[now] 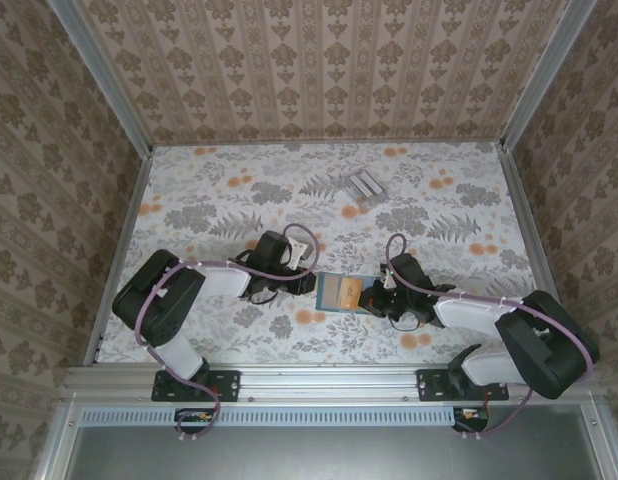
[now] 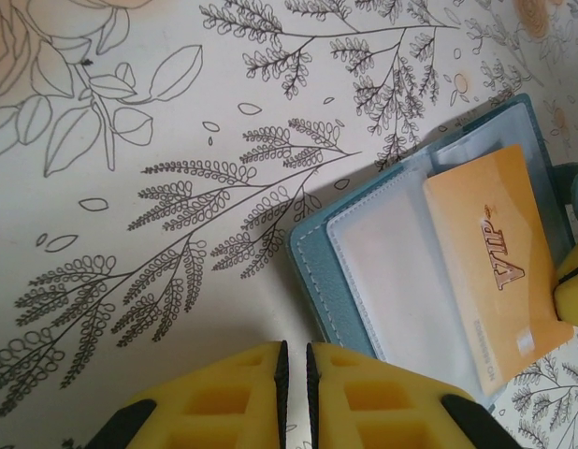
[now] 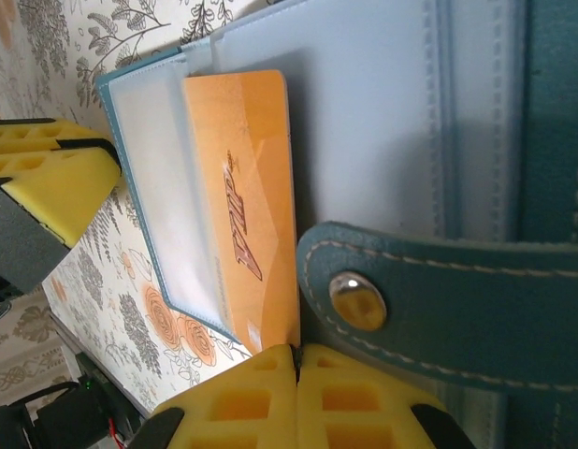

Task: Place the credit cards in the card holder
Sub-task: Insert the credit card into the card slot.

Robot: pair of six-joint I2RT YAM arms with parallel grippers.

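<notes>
The teal card holder [image 1: 329, 281] lies open on the table between my two grippers, its clear inner pockets facing up [image 2: 317, 271] [image 3: 551, 140]. An orange credit card [image 2: 490, 271] [image 3: 247, 206] marked VIP lies flat on the pocket page, partly under the clear sleeve. My right gripper [image 3: 296, 351] [image 1: 369, 297] is shut, its tips against the card's near corner, beside the holder's snap strap [image 3: 359, 301]. My left gripper [image 2: 294, 351] [image 1: 311, 285] is shut to a thin slit with nothing in it, and one of its fingers [image 2: 382, 393] overlaps the holder's cover edge.
A pale slotted card stand [image 1: 362, 187] sits farther back on the floral tablecloth. Patterned walls close in the table on the left, right and far sides. The left arm's yellow fingers [image 3: 55, 178] stand close to the holder's far edge in the right wrist view.
</notes>
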